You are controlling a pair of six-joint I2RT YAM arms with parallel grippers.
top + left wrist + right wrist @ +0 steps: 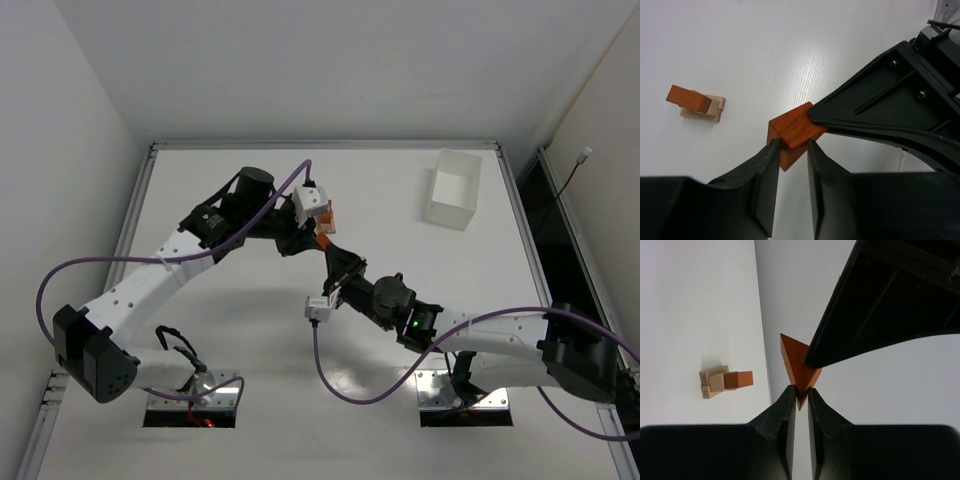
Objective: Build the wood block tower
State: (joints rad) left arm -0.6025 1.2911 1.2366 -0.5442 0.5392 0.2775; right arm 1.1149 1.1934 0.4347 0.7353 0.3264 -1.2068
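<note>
Wood block tower (pixel 696 105) well apart from left claw (pixel 791 146) gripping wedge (pixel 795 131).

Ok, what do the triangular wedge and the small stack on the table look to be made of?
Wedge: probably solid wood, reddish-brown stain or a naturally red timber, smooth with a slight sheen and faint grain. Stack: likely wood too, pale tan blocks, seemingly unfinished, under one reddish-brown block; grain too small to tell.
</note>
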